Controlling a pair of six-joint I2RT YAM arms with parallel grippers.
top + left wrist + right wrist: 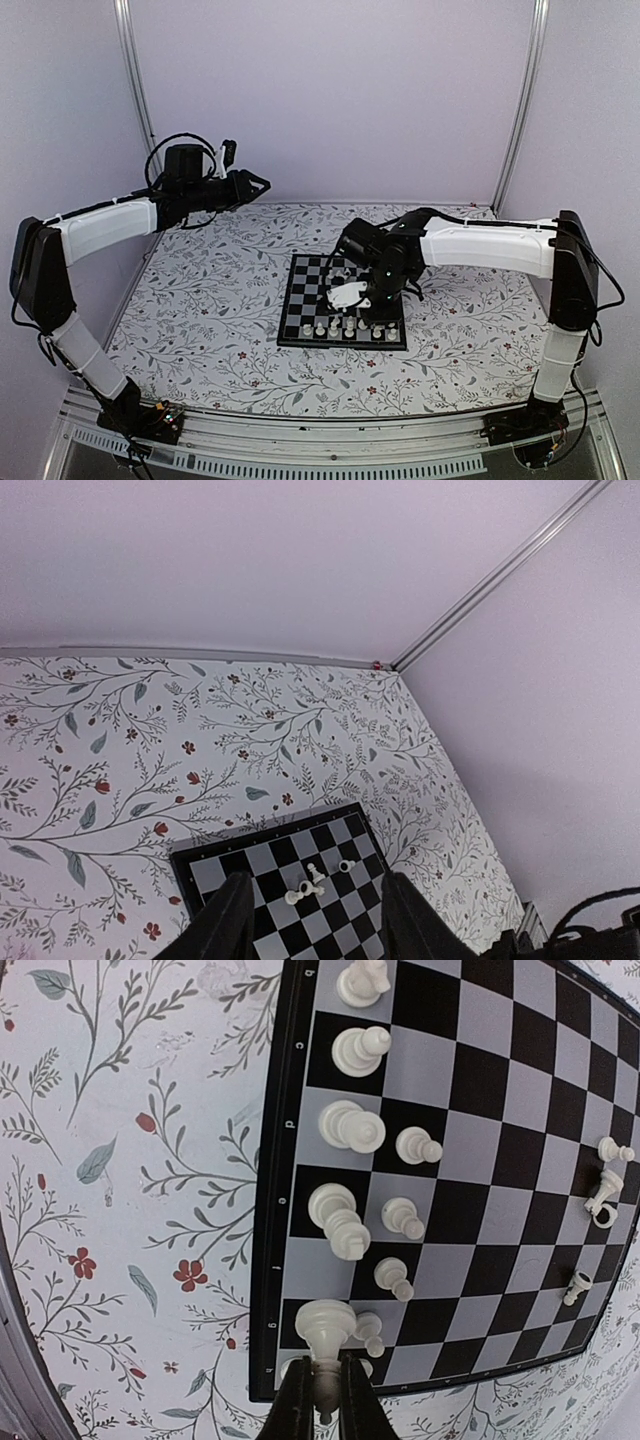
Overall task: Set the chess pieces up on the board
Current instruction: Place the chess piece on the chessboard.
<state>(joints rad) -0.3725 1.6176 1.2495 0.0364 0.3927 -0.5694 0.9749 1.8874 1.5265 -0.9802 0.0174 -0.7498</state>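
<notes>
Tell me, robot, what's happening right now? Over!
Right gripper shut on a white piece, at the board's edge row. Left gripper open, empty. Three loose pieces mid-board, not blocking.

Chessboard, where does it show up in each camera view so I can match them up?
Top external: chessboard at centre, slightly right of middle.
Left wrist: chessboard at bottom centre, cut by the lower edge.
Right wrist: chessboard fills centre and right, above the right gripper pinching a white chess piece.
Shared landmark: the floral table surface around it.
</notes>
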